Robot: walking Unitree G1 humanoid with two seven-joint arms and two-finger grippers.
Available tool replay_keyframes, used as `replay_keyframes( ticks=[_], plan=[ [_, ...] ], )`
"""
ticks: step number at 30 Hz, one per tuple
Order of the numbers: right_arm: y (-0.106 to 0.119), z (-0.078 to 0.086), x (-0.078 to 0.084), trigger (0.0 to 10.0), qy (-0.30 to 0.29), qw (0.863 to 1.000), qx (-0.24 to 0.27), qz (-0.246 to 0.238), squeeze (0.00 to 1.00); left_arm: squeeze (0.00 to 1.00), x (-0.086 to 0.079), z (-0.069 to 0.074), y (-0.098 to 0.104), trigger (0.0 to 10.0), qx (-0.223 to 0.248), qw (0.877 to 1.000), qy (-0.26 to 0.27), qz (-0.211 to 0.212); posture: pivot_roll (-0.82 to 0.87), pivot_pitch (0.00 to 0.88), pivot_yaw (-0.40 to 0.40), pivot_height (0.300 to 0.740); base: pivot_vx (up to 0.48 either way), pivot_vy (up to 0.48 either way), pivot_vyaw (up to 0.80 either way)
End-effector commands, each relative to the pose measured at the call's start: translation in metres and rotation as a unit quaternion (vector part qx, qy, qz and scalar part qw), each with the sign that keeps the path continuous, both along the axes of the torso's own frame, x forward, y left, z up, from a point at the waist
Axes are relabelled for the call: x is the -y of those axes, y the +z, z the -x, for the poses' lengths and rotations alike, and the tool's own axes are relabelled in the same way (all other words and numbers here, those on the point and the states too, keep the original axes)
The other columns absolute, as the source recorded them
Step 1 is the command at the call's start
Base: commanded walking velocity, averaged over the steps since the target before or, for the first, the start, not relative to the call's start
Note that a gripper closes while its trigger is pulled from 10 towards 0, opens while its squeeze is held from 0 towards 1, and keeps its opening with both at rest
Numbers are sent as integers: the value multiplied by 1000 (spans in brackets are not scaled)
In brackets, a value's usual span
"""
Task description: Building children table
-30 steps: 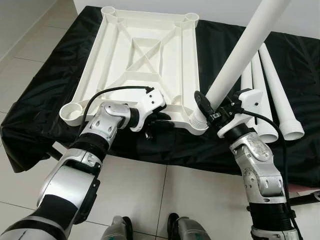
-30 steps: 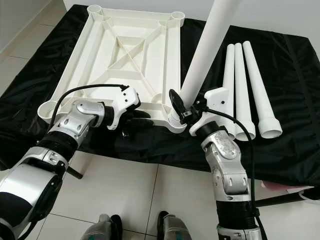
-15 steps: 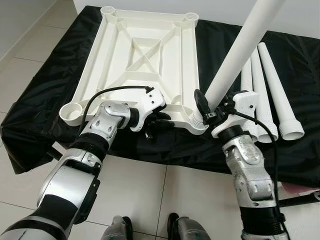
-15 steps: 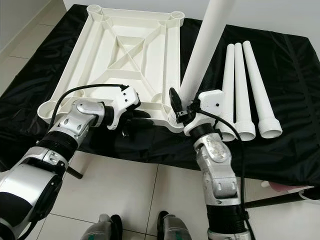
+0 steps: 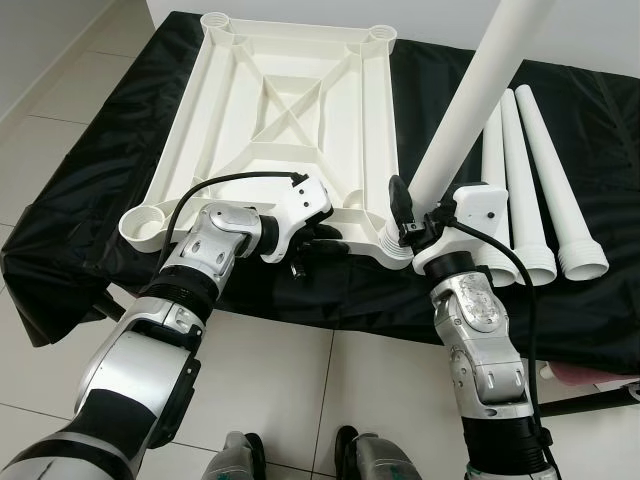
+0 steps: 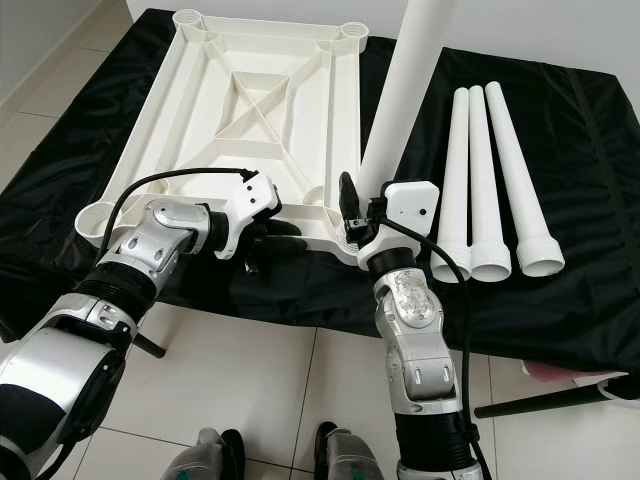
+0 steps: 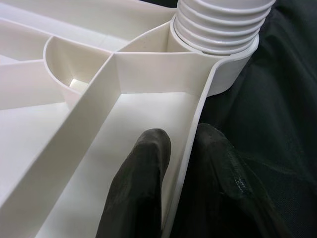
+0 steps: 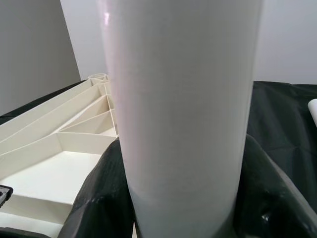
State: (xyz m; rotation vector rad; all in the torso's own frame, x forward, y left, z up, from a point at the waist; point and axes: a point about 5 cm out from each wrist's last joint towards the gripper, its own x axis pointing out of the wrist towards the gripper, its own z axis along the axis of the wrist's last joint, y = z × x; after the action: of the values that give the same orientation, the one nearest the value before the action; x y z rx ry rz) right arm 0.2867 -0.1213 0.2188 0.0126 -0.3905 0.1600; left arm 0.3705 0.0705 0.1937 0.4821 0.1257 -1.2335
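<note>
A white plastic tabletop (image 5: 290,110) lies upside down on a black cloth, ribs facing up. My left gripper (image 5: 325,240) is shut on its near rim; in the left wrist view one finger (image 7: 143,188) lies inside the rim (image 7: 192,144) and the other outside. A long white leg (image 5: 470,110) stands with its threaded end (image 7: 218,25) in the near right corner socket (image 5: 395,250), leaning slightly right. My right gripper (image 5: 410,215) is shut on the leg just above the socket; its fingers (image 8: 99,198) flank the tube (image 8: 183,114).
Three spare white legs (image 5: 520,190) lie side by side on the black cloth (image 5: 80,190) to the right. The near left corner socket (image 5: 145,225) stands empty. Tiled floor (image 5: 300,390) and my feet are below the cloth's near edge.
The right forearm has swung left beneath the leg, and the leg has tipped from a strong rightward lean toward upright. The left arm has stayed still on the rim.
</note>
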Motion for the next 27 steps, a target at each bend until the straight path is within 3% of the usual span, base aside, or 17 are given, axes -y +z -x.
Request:
replay_keyframes(
  ticks=[1,18,27],
  plan=[
    [-21,-3,-3,10000,1,998,-59,1,0,0,0,-2,-1,10000,8,999,35,21,-66,205,3,740,0,0,0],
    [-21,0,-5,10000,-62,997,-49,-19,0,0,-1,-2,-1,10000,6,999,37,22,-61,211,4,740,0,0,0],
    [-21,2,-7,10000,-60,997,-46,-17,0,0,-1,-2,0,10000,6,999,38,22,-62,213,3,740,0,0,0]
  ],
)
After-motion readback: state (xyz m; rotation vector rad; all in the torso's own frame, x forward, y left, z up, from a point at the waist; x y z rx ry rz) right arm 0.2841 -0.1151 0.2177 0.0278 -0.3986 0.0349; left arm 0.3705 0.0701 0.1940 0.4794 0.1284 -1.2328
